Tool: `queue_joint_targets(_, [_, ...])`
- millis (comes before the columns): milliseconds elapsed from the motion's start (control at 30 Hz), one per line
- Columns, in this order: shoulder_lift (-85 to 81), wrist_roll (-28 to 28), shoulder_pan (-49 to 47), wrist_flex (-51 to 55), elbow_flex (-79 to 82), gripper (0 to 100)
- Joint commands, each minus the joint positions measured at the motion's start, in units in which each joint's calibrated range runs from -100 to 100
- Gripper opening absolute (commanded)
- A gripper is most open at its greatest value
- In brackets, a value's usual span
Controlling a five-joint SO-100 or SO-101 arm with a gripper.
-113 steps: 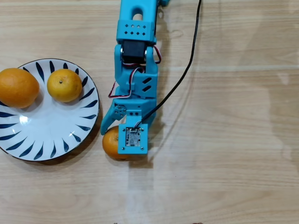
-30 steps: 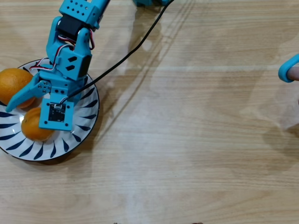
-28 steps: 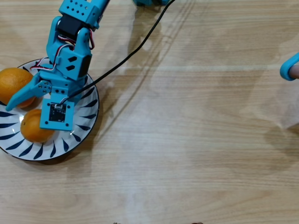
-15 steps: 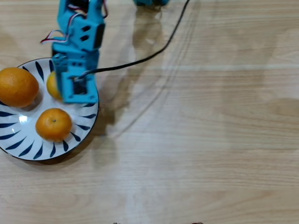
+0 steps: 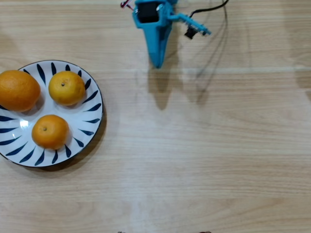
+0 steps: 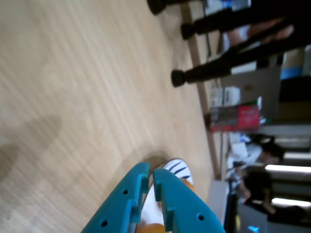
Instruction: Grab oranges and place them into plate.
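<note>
The white plate with dark blue leaf strokes [image 5: 92, 104] lies at the left of the overhead view. All three oranges rest in it: a larger one [image 5: 18, 90] at the left rim, a yellower one [image 5: 67, 88] at the top and one [image 5: 50, 131] at the bottom. My blue gripper [image 5: 157, 63] is at the top centre, far right of the plate, shut and empty, pointing forward, nearly level, over bare table. In the wrist view the gripper [image 6: 149, 171] shows its jaws nearly together, with the plate's rim [image 6: 177, 167] and a sliver of orange [image 6: 186, 182] beyond them.
The light wooden table [image 5: 204, 145] fills the overhead view. A black cable [image 5: 214, 29] hangs by the arm at the top. In the wrist view black stand legs [image 6: 204, 73] stand on the table's far edge, with room clutter beyond.
</note>
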Motion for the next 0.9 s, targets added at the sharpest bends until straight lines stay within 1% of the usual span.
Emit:
queue_joint_targets(0, [-16.9, 3.1, -3.2, -0.8, 11.1, 2])
queue_joint_targets(67, [-24.1, 3.2, -4.5, 3.6, 15.5, 2])
queue_joint_targets(200, [-36.2, 3.6, -4.9, 27.9, 15.1, 2])
queue_joint_targets(267, [-36.1, 3.6, -4.5, 36.2, 15.1, 2])
queue_joint_targets(333, [-35.2, 3.6, -4.5, 41.4, 15.1, 2])
queue_joint_targets(467, [-36.1, 5.8, -4.9, 47.1, 15.1, 2])
queue_joint_targets(567, [-36.1, 6.0, -6.5, 50.1, 14.4, 2])
queue_joint_targets(700, [-36.1, 7.2, -7.8, 51.3, 13.8, 2])
queue_joint_targets(867, [-36.1, 6.8, -7.7, 52.2, 13.6, 2])
